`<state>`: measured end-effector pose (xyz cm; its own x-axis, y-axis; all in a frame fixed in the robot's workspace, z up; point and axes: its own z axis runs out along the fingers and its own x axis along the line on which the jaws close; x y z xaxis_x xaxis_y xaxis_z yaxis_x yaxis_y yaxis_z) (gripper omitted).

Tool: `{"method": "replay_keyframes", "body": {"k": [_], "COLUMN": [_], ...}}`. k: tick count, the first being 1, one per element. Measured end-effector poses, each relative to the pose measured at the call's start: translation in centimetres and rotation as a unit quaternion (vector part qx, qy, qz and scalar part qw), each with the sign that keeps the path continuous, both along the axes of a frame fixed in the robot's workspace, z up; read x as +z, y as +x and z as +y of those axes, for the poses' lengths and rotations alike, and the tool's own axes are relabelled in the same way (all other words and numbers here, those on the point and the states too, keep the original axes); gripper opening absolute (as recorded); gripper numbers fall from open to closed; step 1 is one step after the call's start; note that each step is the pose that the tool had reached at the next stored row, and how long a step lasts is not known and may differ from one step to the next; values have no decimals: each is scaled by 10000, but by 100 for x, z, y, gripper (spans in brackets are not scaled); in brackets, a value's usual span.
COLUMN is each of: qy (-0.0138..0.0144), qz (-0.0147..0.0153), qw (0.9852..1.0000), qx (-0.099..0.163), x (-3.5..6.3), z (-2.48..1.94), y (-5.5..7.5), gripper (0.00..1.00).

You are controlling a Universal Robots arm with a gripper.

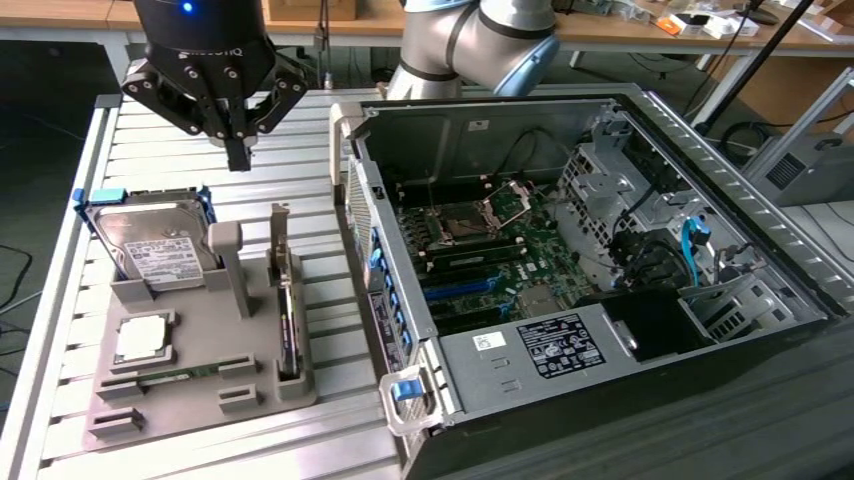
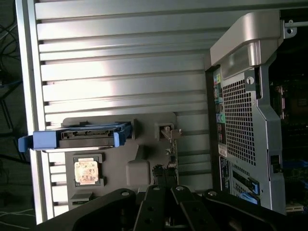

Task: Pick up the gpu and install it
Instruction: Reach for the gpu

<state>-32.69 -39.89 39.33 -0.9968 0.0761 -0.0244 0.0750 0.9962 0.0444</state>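
The gpu (image 1: 283,300) is a thin dark card standing on edge in a slot of the grey holder (image 1: 260,400), its metal bracket end pointing up at the far end. In the wrist view the gpu (image 2: 172,151) appears edge-on just beyond my fingers. My gripper (image 1: 239,160) hangs above the slatted table, behind the holder and a little to the exterior view's left of the card. Its fingers are shut with nothing between them. The gripper (image 2: 166,190) is apart from the card.
The holder also carries a hard drive (image 1: 150,250) in a blue-tabbed caddy, a CPU (image 1: 143,338) and a green memory stick (image 1: 174,377). An open computer case (image 1: 627,130) lies at the exterior view's right, with its motherboard (image 1: 494,260) exposed. The arm reaches in from behind the case.
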Motion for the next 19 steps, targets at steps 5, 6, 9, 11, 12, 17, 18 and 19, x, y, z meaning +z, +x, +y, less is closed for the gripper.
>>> {"method": "replay_keyframes", "body": {"k": [5,6,9,11,12,17,18,19], "qy": [0,0,-2,-4,-4,-10,-10,-11], "qz": [0,0,0,0,0,0,0,0], "qw": [10000,10000,10000,10000,10000,10000,10000,10000], "qx": [-1,-1,0,0,0,0,0,0], "x": [0,0,0,0,0,-1,-1,-1], "z": [-1,-2,-13,-35,-42,-91,-100,-112], "y": [-1,-2,-1,-1,-1,-1,-1,0], "gripper": [11,11,11,11,11,11,11,11]}}
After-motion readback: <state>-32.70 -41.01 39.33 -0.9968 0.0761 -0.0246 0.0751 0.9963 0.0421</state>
